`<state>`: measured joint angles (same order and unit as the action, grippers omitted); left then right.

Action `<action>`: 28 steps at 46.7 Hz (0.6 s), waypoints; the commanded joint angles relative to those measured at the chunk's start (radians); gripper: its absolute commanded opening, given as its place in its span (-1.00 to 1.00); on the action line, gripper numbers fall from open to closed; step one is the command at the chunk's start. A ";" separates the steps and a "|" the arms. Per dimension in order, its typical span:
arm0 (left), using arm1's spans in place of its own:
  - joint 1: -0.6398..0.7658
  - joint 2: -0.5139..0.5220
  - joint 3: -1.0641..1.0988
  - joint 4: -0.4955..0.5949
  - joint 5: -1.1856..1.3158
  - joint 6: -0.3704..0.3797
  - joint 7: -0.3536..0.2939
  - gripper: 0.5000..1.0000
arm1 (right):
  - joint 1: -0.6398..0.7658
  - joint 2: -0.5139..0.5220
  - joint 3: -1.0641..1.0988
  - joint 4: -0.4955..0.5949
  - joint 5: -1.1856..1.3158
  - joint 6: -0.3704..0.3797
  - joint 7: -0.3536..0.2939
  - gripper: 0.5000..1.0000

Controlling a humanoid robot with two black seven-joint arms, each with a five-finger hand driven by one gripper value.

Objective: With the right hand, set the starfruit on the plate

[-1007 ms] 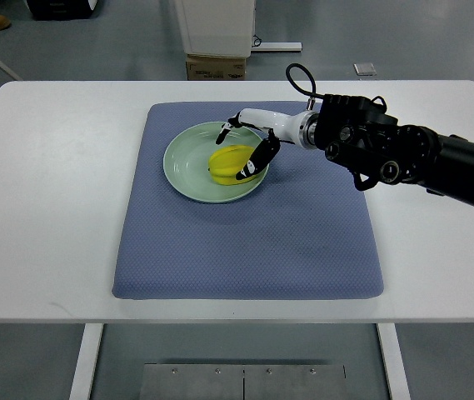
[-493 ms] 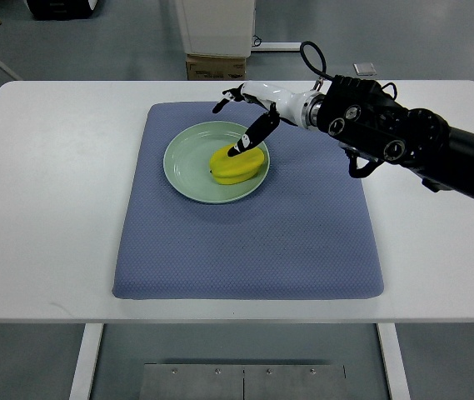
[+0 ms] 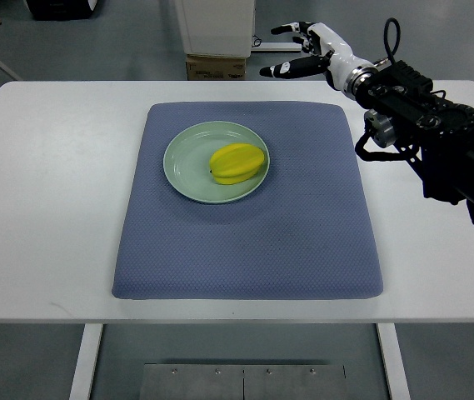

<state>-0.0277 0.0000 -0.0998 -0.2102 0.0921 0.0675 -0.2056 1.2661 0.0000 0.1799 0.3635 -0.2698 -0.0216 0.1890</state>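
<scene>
Bright, even overhead light; soft shadows, sharp focus throughout.

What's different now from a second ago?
The right robot hand let go of the yellow starfruit, lifted and pulled back past the table's far edge, fingers spread. The starfruit stayed on the pale green round plate, and the blue mat is unmoved.

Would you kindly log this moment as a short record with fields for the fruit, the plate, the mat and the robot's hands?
starfruit: yellow, lying on the plate, toward its right side
plate: pale green, round, on the upper middle of the mat
mat: blue-grey, on the white table
right hand: raised past the table's far edge, fingers spread, holding nothing
left hand: not in view
</scene>
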 commanded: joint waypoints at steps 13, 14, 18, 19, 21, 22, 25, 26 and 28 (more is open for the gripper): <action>0.000 0.000 0.000 0.000 0.000 0.000 0.000 1.00 | -0.117 0.000 0.282 -0.052 0.003 -0.052 0.033 1.00; 0.000 0.000 0.000 0.000 0.000 0.000 0.000 1.00 | -0.126 0.000 0.288 -0.052 0.004 -0.054 0.035 1.00; 0.000 0.000 0.000 0.000 0.000 0.000 0.000 1.00 | -0.151 0.000 0.300 -0.051 0.004 -0.054 0.052 1.00; 0.000 0.000 0.000 0.000 0.000 0.000 0.000 1.00 | -0.155 0.000 0.303 -0.051 0.004 -0.054 0.053 1.00; 0.000 0.000 0.000 0.000 0.000 0.000 0.000 1.00 | -0.168 0.000 0.309 -0.051 0.004 -0.054 0.053 1.00; 0.000 0.000 0.000 0.000 0.000 0.000 0.000 1.00 | -0.174 0.000 0.314 -0.051 0.004 -0.054 0.053 1.00; 0.000 0.000 0.003 0.000 0.000 0.000 0.000 1.00 | -0.192 0.000 0.335 -0.051 0.004 -0.054 0.053 1.00; 0.000 0.000 0.000 0.000 0.000 0.000 0.000 1.00 | -0.197 0.000 0.343 -0.051 0.006 -0.054 0.053 1.00; 0.000 0.000 0.000 0.000 0.000 0.000 0.000 1.00 | -0.206 0.000 0.361 -0.049 0.010 -0.052 0.053 1.00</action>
<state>-0.0276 0.0000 -0.0989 -0.2101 0.0921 0.0675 -0.2055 1.0724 0.0000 0.5189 0.3131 -0.2645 -0.0752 0.2425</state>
